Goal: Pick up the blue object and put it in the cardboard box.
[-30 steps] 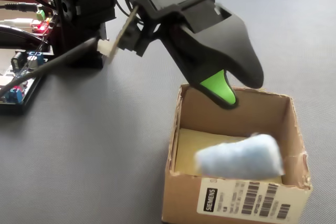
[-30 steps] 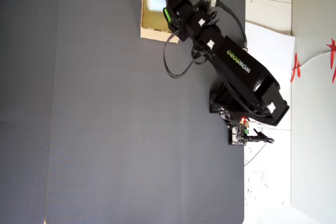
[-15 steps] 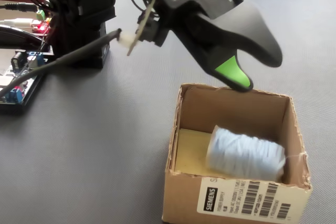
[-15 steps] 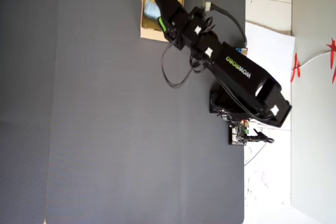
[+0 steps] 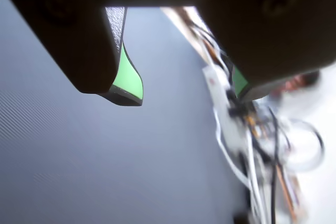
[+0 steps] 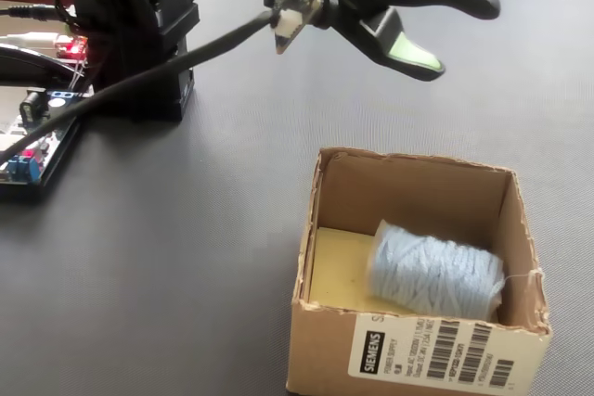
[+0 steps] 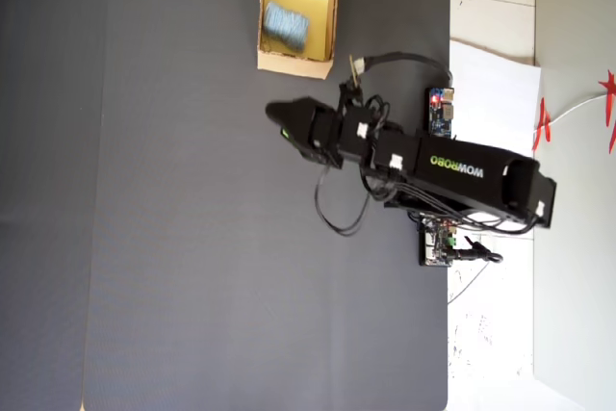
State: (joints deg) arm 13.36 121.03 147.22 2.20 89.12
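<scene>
The blue object (image 6: 434, 274) is a pale ribbed lump lying inside the cardboard box (image 6: 415, 167), against its right inner wall. The overhead view shows the blue object (image 7: 286, 28) in the box (image 7: 294, 66) at the top of the mat. My gripper (image 6: 455, 34) hangs in the air behind the box in the fixed view, apart from it. In the wrist view the gripper (image 5: 185, 93) is open: its green-padded fingers (image 5: 128, 80) stand wide apart with grey mat and some cables between them. Seen from overhead, the gripper (image 7: 279, 124) sits just below the box.
The arm's black base (image 6: 139, 34) stands at the back left of the fixed view, with a circuit board (image 6: 32, 136) and cables beside it. The overhead view shows boards (image 7: 440, 111) at the dark mat's (image 7: 192, 238) right edge, with white paper (image 7: 496, 84) beyond.
</scene>
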